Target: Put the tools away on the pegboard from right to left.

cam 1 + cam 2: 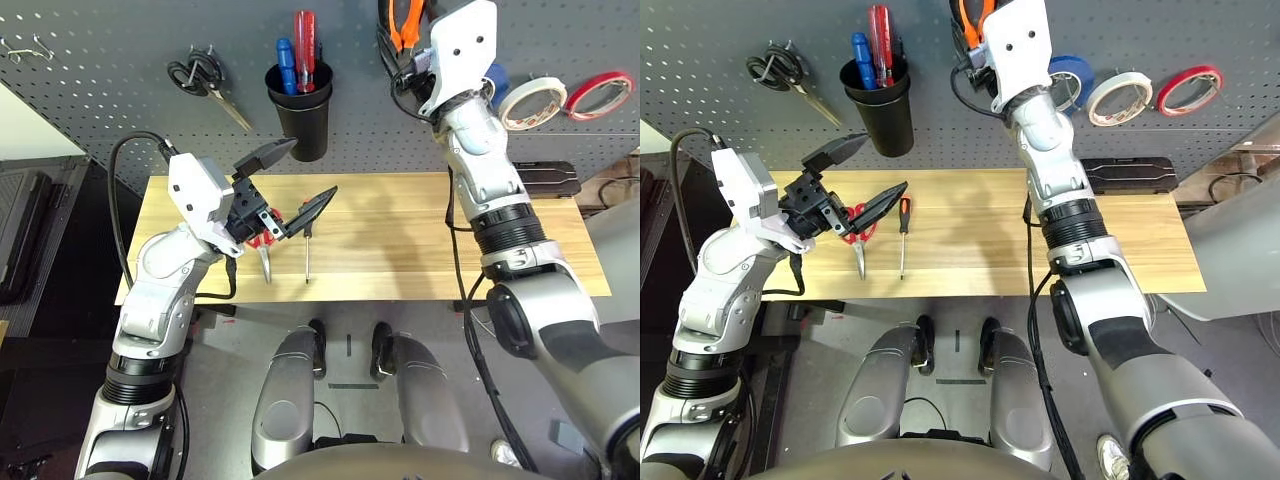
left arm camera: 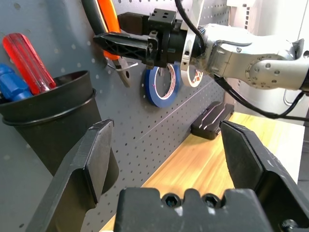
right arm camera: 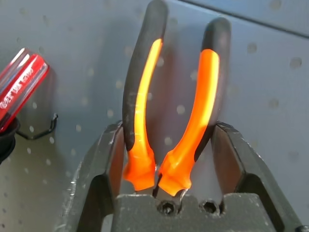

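While the pegboard (image 1: 120,110) is already carrying the white tape roll (image 1: 532,102) on its right side, the right end effector (image 3: 169,159) is pressing the orange-and-black-handled pliers (image 3: 169,106) up against the panel, left of the blue tape roll (image 2: 159,84). Its fingers are bracketing the two handles; they are loosening, but I cannot tell from here whether the pliers are sitting on a hook. That is the main risk: if the fingers are spreading before a hook is catching the pliers, the pliers are going to drop toward the desk (image 1: 400,240), possibly clipping the black cup (image 1: 300,115).

Lower down, the left end effector (image 1: 290,180) is hovering with its fingers spread wide and nothing between them, high above the red-handled scissors (image 1: 855,235) and the slim screwdriver (image 1: 903,235), both lying on the desk. A small drift downward there is not risking a nudge that rolls the screwdriver out of an easy pickup.
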